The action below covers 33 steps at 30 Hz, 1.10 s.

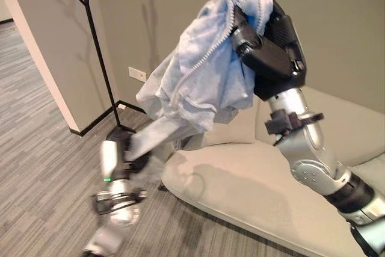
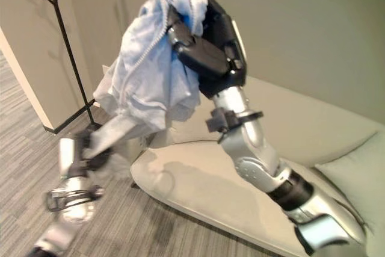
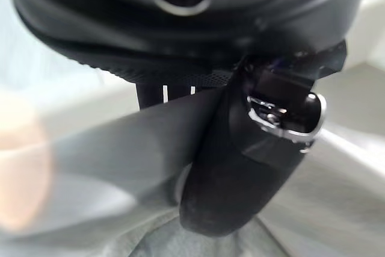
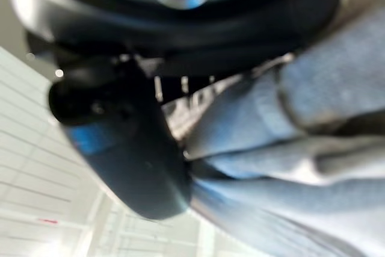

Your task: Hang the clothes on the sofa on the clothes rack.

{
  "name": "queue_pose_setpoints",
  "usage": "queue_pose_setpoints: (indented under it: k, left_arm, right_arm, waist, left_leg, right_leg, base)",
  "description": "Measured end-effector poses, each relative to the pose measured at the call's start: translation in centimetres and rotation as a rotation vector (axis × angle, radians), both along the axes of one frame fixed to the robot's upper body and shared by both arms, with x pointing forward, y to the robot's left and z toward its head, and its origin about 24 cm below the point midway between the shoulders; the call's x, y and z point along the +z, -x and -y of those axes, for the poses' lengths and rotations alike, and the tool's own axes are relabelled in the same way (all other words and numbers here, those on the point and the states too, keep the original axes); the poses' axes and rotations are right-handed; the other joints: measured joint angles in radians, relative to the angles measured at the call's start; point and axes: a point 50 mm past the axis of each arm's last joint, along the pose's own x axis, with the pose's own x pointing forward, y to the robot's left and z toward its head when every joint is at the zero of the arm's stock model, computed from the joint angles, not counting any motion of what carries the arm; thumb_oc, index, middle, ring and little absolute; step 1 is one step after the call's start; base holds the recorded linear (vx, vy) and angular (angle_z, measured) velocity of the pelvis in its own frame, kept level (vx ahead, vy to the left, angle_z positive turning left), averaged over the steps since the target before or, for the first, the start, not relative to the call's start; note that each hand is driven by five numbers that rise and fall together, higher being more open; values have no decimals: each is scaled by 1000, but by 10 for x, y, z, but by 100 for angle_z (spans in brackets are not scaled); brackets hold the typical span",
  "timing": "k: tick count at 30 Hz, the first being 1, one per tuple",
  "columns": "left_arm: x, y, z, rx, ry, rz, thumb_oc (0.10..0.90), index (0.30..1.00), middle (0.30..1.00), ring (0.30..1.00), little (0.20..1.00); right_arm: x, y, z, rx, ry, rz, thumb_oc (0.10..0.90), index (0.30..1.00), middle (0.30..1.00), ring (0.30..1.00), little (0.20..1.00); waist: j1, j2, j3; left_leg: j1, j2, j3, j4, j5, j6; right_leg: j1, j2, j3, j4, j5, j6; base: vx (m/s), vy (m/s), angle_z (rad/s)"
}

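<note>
Right hand (image 1: pixel 264 46) clamps the hoodie (image 1: pixel 204 76) high to clear the sofa (image 1: pixel 252 191), left hand (image 1: pixel 129 151) pinching its sleeve, rack (image 1: pixel 99 52) just beside.

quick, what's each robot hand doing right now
Left robot hand: shut on a sleeve of the light blue zip hoodie.
Right robot hand: raised high, shut on the hoodie's bunched top.
</note>
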Motion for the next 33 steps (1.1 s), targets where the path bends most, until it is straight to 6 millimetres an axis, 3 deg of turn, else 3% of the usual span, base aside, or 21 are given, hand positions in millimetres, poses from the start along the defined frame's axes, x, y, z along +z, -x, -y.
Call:
queue_pose_setpoints:
  k: [3,7,9,10,11,13,14,15,16,17,18,19,20,22,23,24,27,28,30,33]
  left_arm:
    - [22,0,-27,133,-98,81,400,300,300,300,300]
    - [32,-2,-29,103,-235,88,400,300,300,300,300]
    - [35,-2,-28,100,-235,103,400,300,300,300,300]
    - [37,-2,-29,104,-240,115,400,300,300,300,300]
    - [41,-4,-30,103,-257,125,400,300,300,300,300]
    - [48,-6,-30,95,-298,144,400,300,300,300,300]
    - [52,-7,-29,89,-312,157,400,300,300,300,300]
    - [55,-7,-26,85,-315,178,400,300,300,300,300]
    - [62,-6,-23,77,-321,212,400,300,300,300,300]
    - [67,-2,-23,82,-321,243,400,300,300,300,300]
    - [69,-2,-23,85,-319,253,400,300,300,300,300]
    - [68,-2,-24,94,-305,254,400,300,300,300,300]
    - [63,-1,-22,106,-271,250,400,300,300,300,300]
    - [56,1,-19,117,-216,241,400,300,300,300,300]
    - [52,4,-20,122,-198,231,400,300,300,300,300]
    - [46,5,-18,126,-158,213,400,300,300,300,300]
    - [32,14,-12,102,-58,176,400,300,300,300,300]
    - [18,17,-3,84,24,129,400,300,300,300,300]
    - [8,12,12,10,84,80,400,300,300,300,300]
    - [4,7,26,-74,117,54,400,300,300,300,300]
  right_arm:
    - [-14,3,5,7,5,-24,400,300,300,300,300]
    - [-23,11,30,-50,0,-15,400,300,300,300,300]
    - [-25,11,34,-66,-2,-23,400,300,300,300,300]
    - [-25,11,31,-49,-14,-16,400,300,300,300,300]
    - [-24,12,28,-35,-19,-8,400,300,300,300,300]
    - [-28,11,28,-26,14,-31,400,300,300,300,300]
    - [-28,14,28,-18,32,-35,400,300,300,300,300]
    - [-30,19,28,-4,53,-38,400,300,300,300,300]
    - [-32,19,28,11,90,-38,400,300,300,300,300]
    - [-36,20,25,29,113,-52,400,300,300,300,300]
    - [-41,24,24,46,152,-78,400,300,300,300,300]
    - [-44,26,23,64,203,-94,400,300,300,300,300]
    - [-44,26,23,74,231,-86,400,300,300,300,300]
    - [-41,25,17,86,225,-73,400,300,300,300,300]
    - [-41,24,13,100,220,-69,400,300,300,300,300]
    - [-43,24,10,112,195,-70,400,300,300,300,300]
    - [-50,27,5,121,120,-87,400,300,300,300,300]
    - [-58,28,6,111,106,-121,400,300,300,300,300]
    - [-59,27,8,93,121,-135,400,300,300,300,300]
    - [-50,24,11,75,177,-115,400,300,300,300,300]
  waist:
    - [35,-27,8]
    - [45,-56,28]
    - [30,-54,42]
    - [29,-51,51]
    - [39,-30,77]
    - [23,-18,95]
    - [21,2,110]
    - [18,32,127]
    - [19,49,137]
    - [33,54,141]
    - [31,54,145]
    - [23,23,141]
    - [35,8,135]
    - [56,10,137]
    - [69,-2,135]
    - [72,-1,135]
    - [94,-1,132]
    - [106,15,133]
    - [110,29,136]
    - [99,91,153]
  left_leg:
    - [-14,-15,-4,24,-16,4]
    - [-80,-56,-44,70,-43,27]
    - [-97,-87,-46,73,-36,45]
    - [-117,-94,-38,102,-41,58]
    - [-119,-80,-19,105,-55,78]
    - [-109,-128,1,100,-53,98]
    - [-114,-134,-1,101,-47,141]
    - [-98,-135,10,73,-48,148]
    - [-89,-127,25,69,-30,163]
    - [-87,-101,31,70,-13,142]
    - [-90,-92,18,71,-6,142]
    - [-91,-123,11,77,-5,143]
    - [-93,-148,24,81,-9,147]
    - [-106,-153,51,80,-8,147]
    - [-107,-160,67,80,-5,143]
    - [-107,-160,70,85,-4,141]
    - [-135,-139,72,117,-4,121]
    - [-156,-136,41,137,4,103]
    - [-227,-145,-55,203,8,68]
    - [-274,-149,-143,206,35,26]
  right_leg:
    - [0,-10,-3,0,-1,2]
    - [-37,-54,-20,43,-6,10]
    - [-76,-83,-17,91,3,16]
    - [-121,-95,-16,140,13,26]
    - [-136,-118,-41,170,29,11]
    - [-149,-137,-102,195,73,-16]
    - [-159,-154,-120,207,107,-34]
    - [-171,-147,-117,258,97,-15]
    - [-217,-112,-113,443,-71,51]
    - [-273,-2,-72,660,-200,55]
    - [-275,131,-6,711,-253,31]
    - [-231,199,9,630,-296,-56]
    - [-183,195,21,540,-318,-111]
    - [-134,217,52,396,-329,-140]
    - [-113,219,61,331,-329,-194]
    - [-86,235,71,271,-290,-224]
    - [-74,258,106,187,-250,-228]
    - [-75,260,103,156,-226,-233]
    - [-92,254,95,145,-197,-236]
    - [-121,245,62,137,-157,-241]
  base:
    - [-42,167,5]
    - [-73,200,28]
    - [-134,301,12]
    - [-50,267,-23]
    - [-111,401,-34]
    - [-115,375,-18]
    - [-116,262,-12]
    - [-165,320,-13]
    - [-160,250,-37]
    - [-139,113,-24]
    - [-140,54,1]
    - [-166,-14,11]
    - [-153,-84,-8]
    - [-104,-100,-44]
    - [-127,-94,-42]
    - [-129,-37,-31]
    - [-157,17,-17]
    - [-274,66,-5]
    - [-309,90,12]
    - [-162,95,20]
